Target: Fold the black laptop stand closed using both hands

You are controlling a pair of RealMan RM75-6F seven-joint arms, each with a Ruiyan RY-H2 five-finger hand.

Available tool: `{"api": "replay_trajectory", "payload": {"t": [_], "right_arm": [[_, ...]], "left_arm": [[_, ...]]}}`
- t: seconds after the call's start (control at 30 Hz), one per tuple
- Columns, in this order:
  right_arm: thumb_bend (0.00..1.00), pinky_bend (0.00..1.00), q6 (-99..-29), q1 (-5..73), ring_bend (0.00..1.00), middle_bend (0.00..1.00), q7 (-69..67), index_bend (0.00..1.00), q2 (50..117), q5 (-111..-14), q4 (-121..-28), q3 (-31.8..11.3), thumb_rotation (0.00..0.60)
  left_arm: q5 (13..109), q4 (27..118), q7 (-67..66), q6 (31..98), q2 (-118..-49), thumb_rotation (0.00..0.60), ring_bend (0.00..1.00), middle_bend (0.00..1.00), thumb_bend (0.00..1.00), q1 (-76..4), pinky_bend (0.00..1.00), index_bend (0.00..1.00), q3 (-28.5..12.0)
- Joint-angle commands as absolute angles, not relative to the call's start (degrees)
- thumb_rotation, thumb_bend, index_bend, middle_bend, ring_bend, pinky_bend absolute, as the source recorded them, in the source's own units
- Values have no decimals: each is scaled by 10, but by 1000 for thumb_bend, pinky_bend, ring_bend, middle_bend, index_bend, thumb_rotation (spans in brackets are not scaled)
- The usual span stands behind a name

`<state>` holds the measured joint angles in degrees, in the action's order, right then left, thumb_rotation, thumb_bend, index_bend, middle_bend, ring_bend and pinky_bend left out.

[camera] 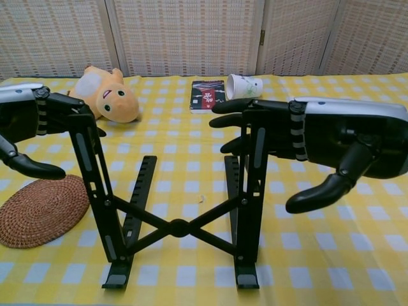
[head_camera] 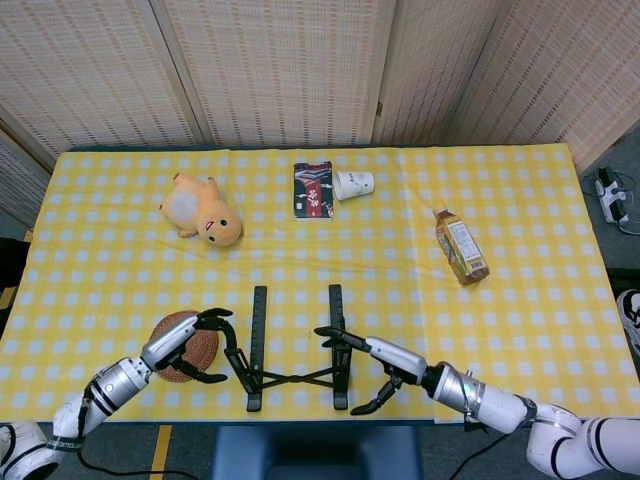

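Near the front edge of the surface [head_camera: 520, 200], the left robot hand [camera: 25, 131] and right robot hand [camera: 319, 143] flank the open laptop stand [camera: 178, 223], fingers spread against its rails, gripping nothing. Recommended: press both rails inward evenly, keeping the feet planted to prevent tipping.

Setting: a staged indoor test area, not a lived-in room. A table under a yellow-and-white checked cloth [head_camera: 520, 200] stands before woven folding screens [head_camera: 280, 70] that close off the far side. Unrelated props lie spread out: plush toy [head_camera: 203, 209], small book [head_camera: 313, 189], tipped paper cup [head_camera: 354, 184], bottled tea [head_camera: 461, 246], woven coaster [head_camera: 190, 345]. Cabling and a power strip [head_camera: 612, 196] lie on the floor, right.
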<state>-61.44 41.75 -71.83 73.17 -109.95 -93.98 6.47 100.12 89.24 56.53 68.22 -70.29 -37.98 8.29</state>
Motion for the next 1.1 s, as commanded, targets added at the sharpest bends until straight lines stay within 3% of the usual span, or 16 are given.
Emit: {"api": "replay_trajectory", "payload": {"t": [0.03, 0.7, 1.1], "right_arm": [[150, 0, -643, 414, 118, 50, -716, 0, 725, -1119, -944, 90, 600], [150, 0, -687, 419, 148, 73, -774, 0, 772, -1101, -890, 136, 600], [150, 0, -686, 430, 149, 76, -927, 0, 805, -1090, -850, 183, 600]], "left_arm": [[1013, 897, 542, 694, -701, 600, 410, 555, 175, -369, 172, 493, 92], [1048, 931, 458, 714, -693, 600, 434, 560, 175, -340, 185, 526, 124], [1056, 936, 451, 710, -691, 600, 434, 560, 175, -341, 185, 519, 129]]}}
